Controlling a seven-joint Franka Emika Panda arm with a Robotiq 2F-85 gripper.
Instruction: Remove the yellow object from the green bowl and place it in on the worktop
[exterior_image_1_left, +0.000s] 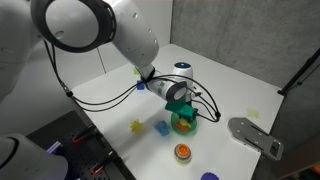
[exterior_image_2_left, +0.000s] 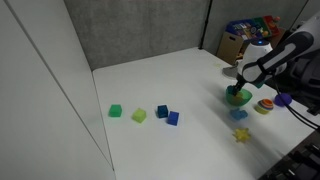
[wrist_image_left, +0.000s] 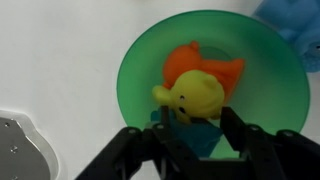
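The green bowl fills the wrist view and holds the yellow object, a small duck-like toy. The toy lies on an orange piece and a teal piece. My gripper is open just above the bowl, one finger on each side of the yellow object's lower part. In both exterior views the gripper hangs right over the green bowl, which stands on the white worktop.
A grey metal plate lies beside the bowl. An orange-red cup, a small blue piece and a spiky yellow piece are close by. Several small cubes lie farther off.
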